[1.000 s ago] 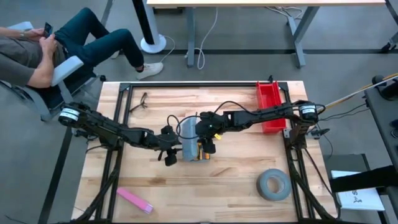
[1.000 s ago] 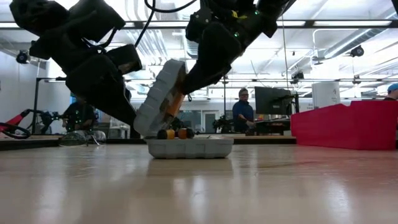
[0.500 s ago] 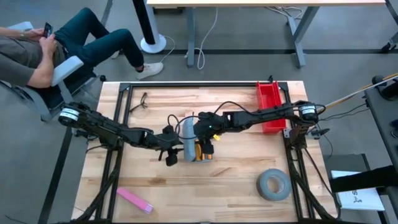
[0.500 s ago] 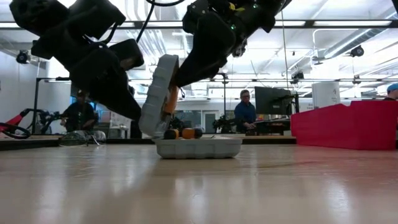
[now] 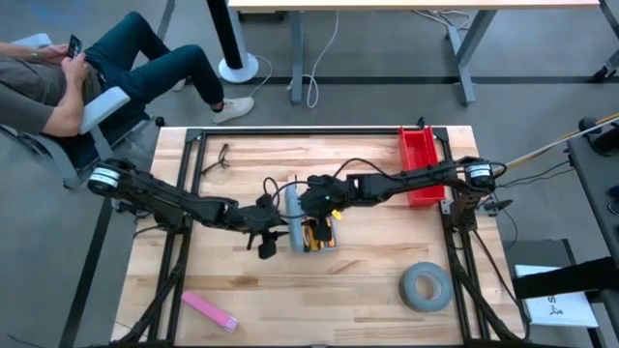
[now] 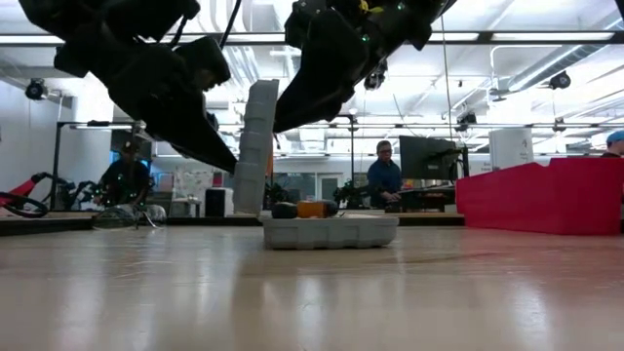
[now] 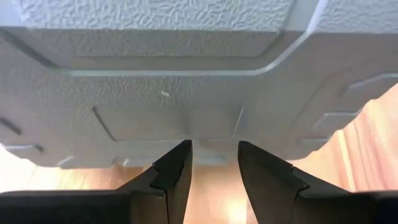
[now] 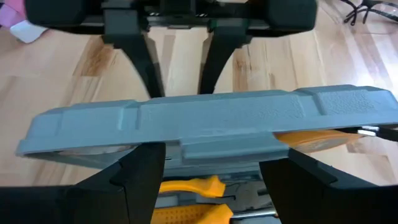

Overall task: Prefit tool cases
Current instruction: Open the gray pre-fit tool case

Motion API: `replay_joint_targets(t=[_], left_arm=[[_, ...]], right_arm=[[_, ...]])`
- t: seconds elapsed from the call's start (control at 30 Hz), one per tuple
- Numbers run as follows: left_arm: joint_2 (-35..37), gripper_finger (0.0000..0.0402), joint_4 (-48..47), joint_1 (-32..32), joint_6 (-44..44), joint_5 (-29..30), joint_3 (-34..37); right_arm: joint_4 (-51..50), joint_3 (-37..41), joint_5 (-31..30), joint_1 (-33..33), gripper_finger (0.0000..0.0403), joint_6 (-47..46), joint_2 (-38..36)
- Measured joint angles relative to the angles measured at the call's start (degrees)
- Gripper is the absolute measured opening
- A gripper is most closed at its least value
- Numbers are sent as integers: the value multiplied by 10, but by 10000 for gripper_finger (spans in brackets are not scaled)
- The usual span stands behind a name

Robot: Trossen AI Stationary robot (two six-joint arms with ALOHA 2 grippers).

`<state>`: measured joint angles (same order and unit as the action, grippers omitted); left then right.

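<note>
So the blue-grey rectangular plastic tool case (image 5: 308, 229) sat mid-counter, lid (image 6: 254, 146) standing upright between both hands: right hand (image 8: 208, 180) open at the lid's inner side near its top edge, left hand (image 7: 214, 163) open just behind its textured back.

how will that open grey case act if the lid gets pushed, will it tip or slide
The case looks like stiff moulded plastic, so it should not flex much. Its lid stands upright on edge, so a push probably swings it on the hinge either way. The shallow base sits flat on smooth wood and may slide, though the orange tools inside add some weight.
</note>
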<state>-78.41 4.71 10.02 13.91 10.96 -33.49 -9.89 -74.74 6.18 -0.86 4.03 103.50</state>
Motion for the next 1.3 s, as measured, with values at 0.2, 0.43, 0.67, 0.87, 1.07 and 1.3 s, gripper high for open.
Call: replay_joint_targets(t=[0.2, 0.43, 0.67, 0.87, 1.07, 1.3], left_arm=[[20, 137, -30, 4, 1, -15, -6], [54, 137, -62, 19, 27, -30, -6], [74, 137, -88, 28, 40, -30, -6], [78, 137, -112, 31, 44, -31, -6], [88, 137, -139, 33, 55, -42, -6], [110, 137, -168, 34, 64, -46, -6]], right_arm=[[3, 0, 3, 6, 237, 0, 1], [7, 0, 13, 10, 240, -6, 3], [20, 0, 13, 11, 233, -10, 3], [19, 0, 14, 11, 231, -10, 3], [26, 0, 14, 11, 235, -9, 3], [29, -9, 16, 11, 227, -8, 3]])
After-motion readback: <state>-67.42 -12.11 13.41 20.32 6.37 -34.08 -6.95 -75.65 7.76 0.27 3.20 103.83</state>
